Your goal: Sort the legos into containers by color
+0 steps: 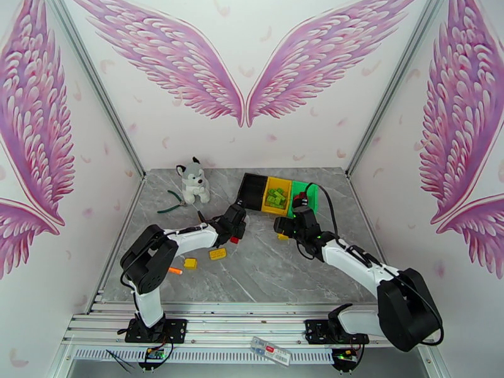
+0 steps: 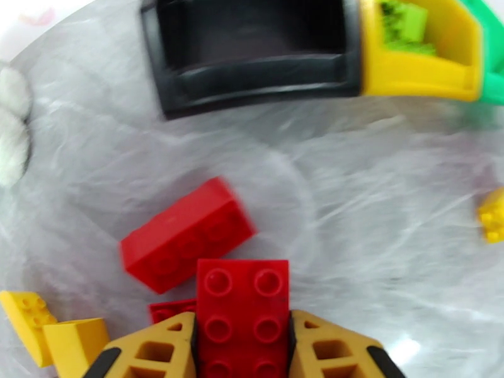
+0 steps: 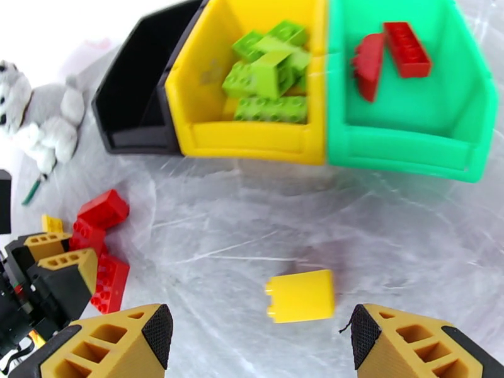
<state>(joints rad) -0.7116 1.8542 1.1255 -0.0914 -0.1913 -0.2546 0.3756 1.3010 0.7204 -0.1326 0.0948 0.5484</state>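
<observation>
Green legos (image 3: 271,77) fill the yellow bin (image 3: 252,146), two reds (image 3: 406,48) the green bin (image 3: 403,152); other bricks (image 3: 301,296) lie loose. Left gripper (image 2: 242,332) pinches a red brick (image 2: 242,303); right gripper (image 3: 259,327) gapes

Black, yellow and green bins (image 3: 252,146); red, yellow, lime bricks (image 2: 189,234); grey marbled table (image 1: 277,272).

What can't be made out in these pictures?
Left wrist view: green bin cut by the right edge; red brick in the left gripper runs off the bottom.
Right wrist view: black bin hides part of its floor behind its front wall.
Top view: orange marker partly behind the left arm.
</observation>
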